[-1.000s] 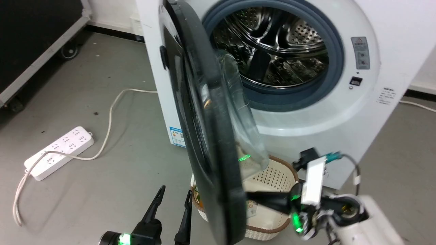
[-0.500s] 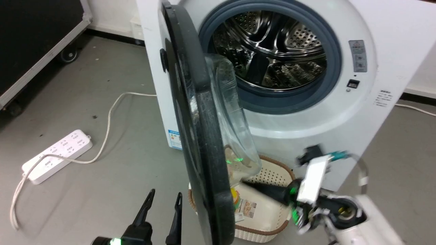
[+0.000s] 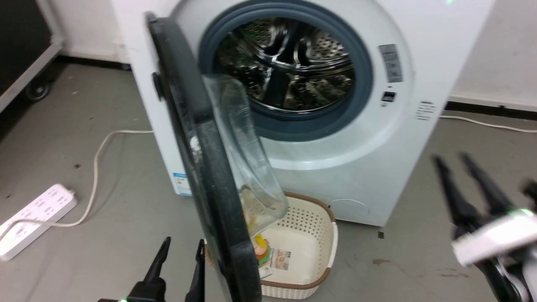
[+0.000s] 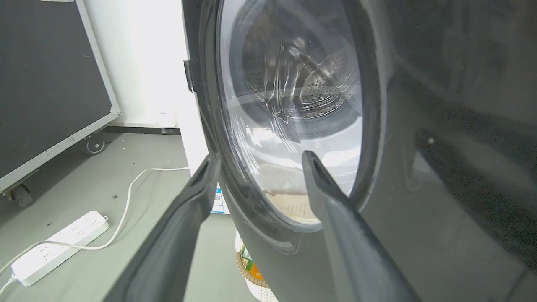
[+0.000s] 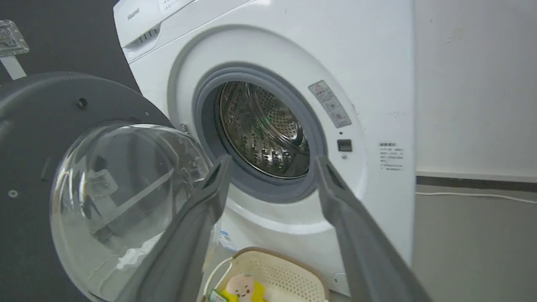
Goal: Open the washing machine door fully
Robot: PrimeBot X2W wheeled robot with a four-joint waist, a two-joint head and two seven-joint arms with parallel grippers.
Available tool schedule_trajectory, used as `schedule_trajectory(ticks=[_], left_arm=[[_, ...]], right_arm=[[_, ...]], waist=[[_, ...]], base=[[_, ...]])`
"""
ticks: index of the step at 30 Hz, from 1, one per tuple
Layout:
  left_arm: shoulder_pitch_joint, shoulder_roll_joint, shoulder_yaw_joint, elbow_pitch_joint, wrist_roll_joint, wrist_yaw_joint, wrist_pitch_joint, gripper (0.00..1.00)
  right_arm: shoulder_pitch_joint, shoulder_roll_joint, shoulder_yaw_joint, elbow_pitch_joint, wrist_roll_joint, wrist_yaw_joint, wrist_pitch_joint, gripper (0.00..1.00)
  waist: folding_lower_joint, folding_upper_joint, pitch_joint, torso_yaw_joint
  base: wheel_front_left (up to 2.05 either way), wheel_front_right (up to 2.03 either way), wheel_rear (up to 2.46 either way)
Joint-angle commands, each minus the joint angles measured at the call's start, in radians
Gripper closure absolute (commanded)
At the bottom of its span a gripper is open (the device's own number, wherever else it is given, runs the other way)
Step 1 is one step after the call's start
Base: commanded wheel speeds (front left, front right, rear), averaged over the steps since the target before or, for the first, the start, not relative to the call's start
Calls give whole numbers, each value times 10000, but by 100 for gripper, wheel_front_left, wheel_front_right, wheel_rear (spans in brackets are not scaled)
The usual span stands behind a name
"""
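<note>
Since my right gripper (image 3: 450,158) backed off the washing machine door (image 3: 201,167), spread and empty like the left gripper (image 3: 184,241) by its outer face, the door hangs roughly square to the washing machine (image 3: 440,33), so not fully open yet imo.

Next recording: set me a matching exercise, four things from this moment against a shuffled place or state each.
1. round black-rimmed glass door
2. cream perforated plastic basket
3. white power strip
4. right hand

A. floor, left of the white front-loading washing machine
B. fingers apart, touching nothing
C. swung out from the drum opening
D. floor, before the machine's front

Pairs: 1-C, 2-D, 3-A, 4-B.
</note>
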Motion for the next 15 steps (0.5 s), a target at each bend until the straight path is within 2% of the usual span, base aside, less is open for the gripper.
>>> schedule_trajectory(ticks=[1, 4, 5, 6, 9, 15], left_arm=[[178, 40, 118, -91, -85, -62, -53, 0], [333, 100, 243, -222, -176, -262, -53, 0], [413, 130, 299, -301, -202, -395, -53, 0], [445, 137, 327, -339, -208, -453, -53, 0], [512, 129, 364, -438, -194, -598, -53, 0], [631, 73, 404, -538, -154, -770, -53, 0]], right_arm=[[603, 71, -454, -13, -953, 12, -796, 0], [1507, 602, -1405, -117, -2648, 12, -1764, 0], [2103, 1099, -1801, -329, -3419, 12, -2008, 0], [2396, 1323, -1964, -432, -3781, 12, -2094, 0], [3203, 1969, -2264, -576, -4563, 12, -2236, 0], [4196, 2671, -2292, -529, -5635, 12, -2360, 0]], waist=[[0, 0, -50, -226], [0, 0, -44, -440], [0, 0, -12, -550], [0, 0, 8, -601], [0, 0, 60, -723], [0, 0, 71, -840]], base=[[0, 0, 0], [0, 0, 0], [0, 0, 0], [0, 0, 0], [0, 0, 0], [0, 0, 0]])
